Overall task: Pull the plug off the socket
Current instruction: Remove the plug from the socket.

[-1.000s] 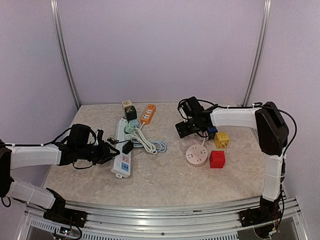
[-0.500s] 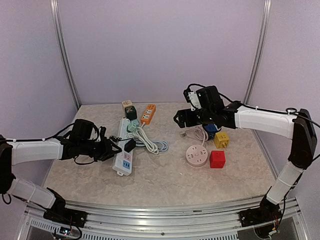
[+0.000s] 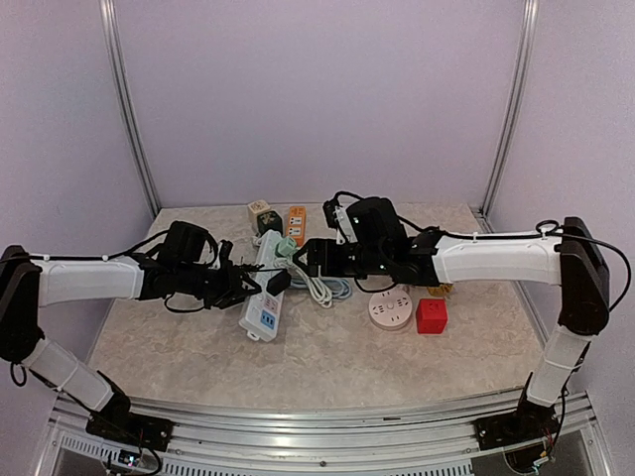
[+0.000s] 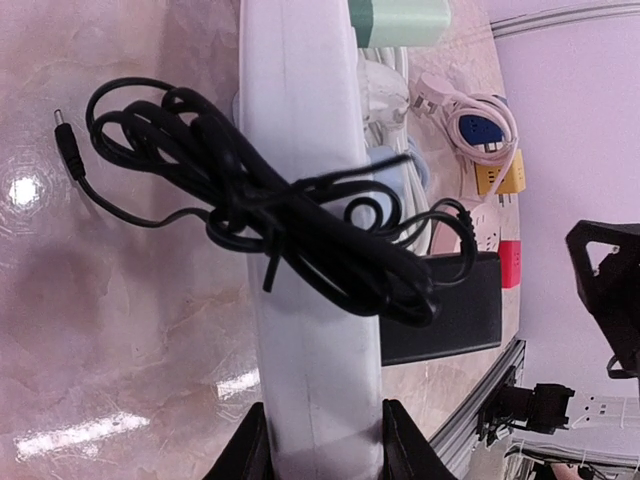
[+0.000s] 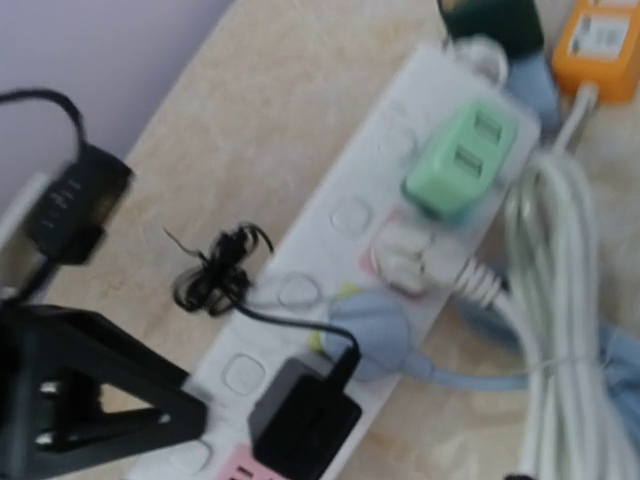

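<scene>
The white power strip (image 3: pixel 260 309) lies on the worktop (image 3: pixel 327 362) with its long axis running from the near side to the far side, its far end leaning a little to the right. The black plug (image 3: pixel 279 281) sits in a socket towards the strip's near end, on the edge that faces the right arm. A bundle of thin black cable (image 4: pixel 250 200) lies looped over the strip beside it.

The left end effector (image 3: pixel 236 288) reaches in from the left and is closed on the strip. In the left wrist view its fingers (image 4: pixel 250 452) press against the strip's two long sides, so it appears to be bracing the strip.

The right end effector (image 3: pixel 306 256) hovers just beyond the plug, on its far right side, and is the free one placed to take it. Its jaws stand wide apart, holding and touching nothing. In the right wrist view the plug sits low in the frame, just to the right of the one dark finger (image 5: pixel 100 400) that shows, so it is not yet between the jaws.

The coming move probably calls for the right end effector to travel a short way towards the near left. It would then close across the plug's body and draw it off the strip's face while the left arm holds the strip down. The green adapter (image 5: pixel 460 160) and the other plugs farther along the strip are well clear of that path
</scene>
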Controlling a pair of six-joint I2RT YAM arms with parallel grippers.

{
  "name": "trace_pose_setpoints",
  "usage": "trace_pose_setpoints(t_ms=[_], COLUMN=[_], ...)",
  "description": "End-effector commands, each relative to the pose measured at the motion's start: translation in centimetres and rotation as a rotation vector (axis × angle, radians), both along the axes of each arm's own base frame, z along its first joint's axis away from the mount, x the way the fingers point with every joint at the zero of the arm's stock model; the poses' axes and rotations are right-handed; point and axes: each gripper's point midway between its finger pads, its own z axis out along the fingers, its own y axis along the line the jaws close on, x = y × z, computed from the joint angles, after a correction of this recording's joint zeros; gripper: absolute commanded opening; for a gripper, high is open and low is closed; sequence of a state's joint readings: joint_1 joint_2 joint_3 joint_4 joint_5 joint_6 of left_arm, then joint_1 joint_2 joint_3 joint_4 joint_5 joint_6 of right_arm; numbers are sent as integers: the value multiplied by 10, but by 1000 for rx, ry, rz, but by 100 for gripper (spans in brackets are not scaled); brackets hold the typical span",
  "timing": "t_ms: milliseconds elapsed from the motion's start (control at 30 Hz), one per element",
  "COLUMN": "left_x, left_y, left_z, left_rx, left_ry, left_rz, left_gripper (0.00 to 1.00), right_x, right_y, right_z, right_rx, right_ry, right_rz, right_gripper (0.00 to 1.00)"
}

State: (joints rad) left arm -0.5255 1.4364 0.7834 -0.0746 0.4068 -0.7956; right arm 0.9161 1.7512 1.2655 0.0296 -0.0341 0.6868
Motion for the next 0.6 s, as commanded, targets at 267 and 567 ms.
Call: trace_pose_setpoints(t_ms=[267, 567], left_x=[3, 4], left_y=[-34, -33], left_z=[50, 41], left_rx=[-135, -110], left_ry=[-238, -221], left_rz=[-145, -145], left_gripper=[0, 0], right_x=[-3, -1], right_y=[50, 64], right_z=[-35, -66], right_rx=[22, -45], right_ry=[134, 184], right_rz=[54, 48], right_gripper=[72, 68])
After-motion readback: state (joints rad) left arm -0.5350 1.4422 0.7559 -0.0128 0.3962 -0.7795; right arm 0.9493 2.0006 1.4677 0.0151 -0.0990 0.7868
